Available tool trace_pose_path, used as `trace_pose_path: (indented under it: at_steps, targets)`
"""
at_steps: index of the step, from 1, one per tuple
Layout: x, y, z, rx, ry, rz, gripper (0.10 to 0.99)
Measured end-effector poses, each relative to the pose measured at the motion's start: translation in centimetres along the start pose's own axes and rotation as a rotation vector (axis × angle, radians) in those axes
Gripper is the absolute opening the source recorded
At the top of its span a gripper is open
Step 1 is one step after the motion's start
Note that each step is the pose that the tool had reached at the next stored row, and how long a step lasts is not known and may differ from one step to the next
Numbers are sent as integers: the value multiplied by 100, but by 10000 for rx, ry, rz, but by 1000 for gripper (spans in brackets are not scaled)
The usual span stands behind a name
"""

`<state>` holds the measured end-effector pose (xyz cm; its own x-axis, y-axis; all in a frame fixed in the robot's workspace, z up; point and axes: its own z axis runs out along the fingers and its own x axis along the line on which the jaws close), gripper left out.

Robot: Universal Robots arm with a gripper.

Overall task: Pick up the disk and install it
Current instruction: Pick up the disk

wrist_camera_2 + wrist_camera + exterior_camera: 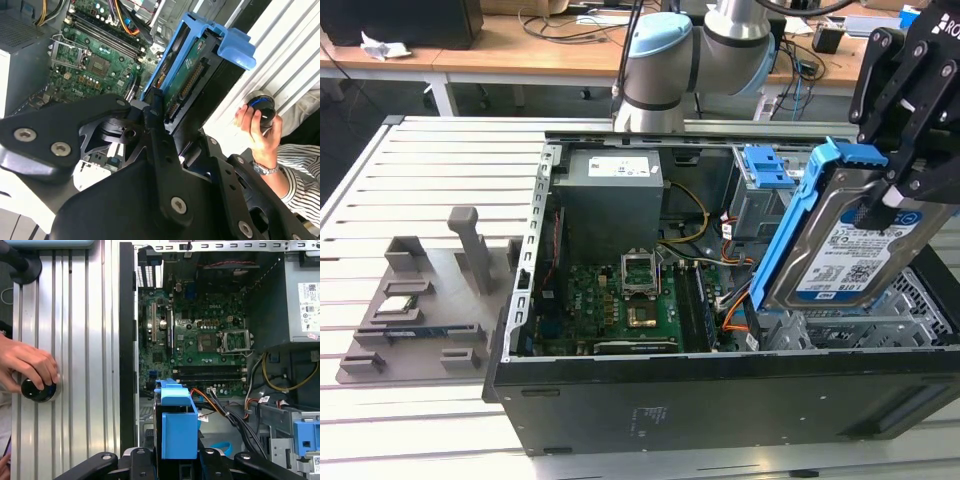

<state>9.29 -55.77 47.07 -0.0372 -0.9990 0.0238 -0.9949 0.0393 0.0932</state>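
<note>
We see the slatted table, on it the open case, and at the case's three o'clock in the exterior view the gripper clamped on the tilted disk, its lower edge near the metal cage, open air above.

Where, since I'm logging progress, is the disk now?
At the exterior view's right, the disk is held tilted by the gripper above the open computer case.

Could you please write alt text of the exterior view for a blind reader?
A black claw grips a silver-metal hard drive with blue plastic side rails, tilted above an open black computer case on a slatted grey table.
</note>
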Motion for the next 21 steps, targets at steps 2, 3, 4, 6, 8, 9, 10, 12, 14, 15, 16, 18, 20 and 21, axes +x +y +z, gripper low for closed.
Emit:
trace_pose_path:
  at_steps: [2,3,4,6,8,9,10,12,14,15,16,18,20,21]
  targets:
    - [-10,-31,43,2,42,4,361]
    - [-13,-46,55,2,54,6,361]
    - [-15,-56,60,2,61,6,361]
    - [-24,-99,67,3,83,8,361]
    - [-35,-135,71,3,104,10,361]
    - [-39,-148,73,4,111,11,361]
    - [-43,-166,75,5,119,12,361]
    - [-49,-189,79,5,129,12,361]
    - [-54,-202,90,5,140,13,361]
    - [-58,-213,100,5,146,14,361]
    - [-66,-238,102,6,153,15,361]
    - [-87,-281,100,6,163,16,361]
    - [-133,-341,99,6,168,16,361]
    - [-155,-368,99,6,167,16,361]
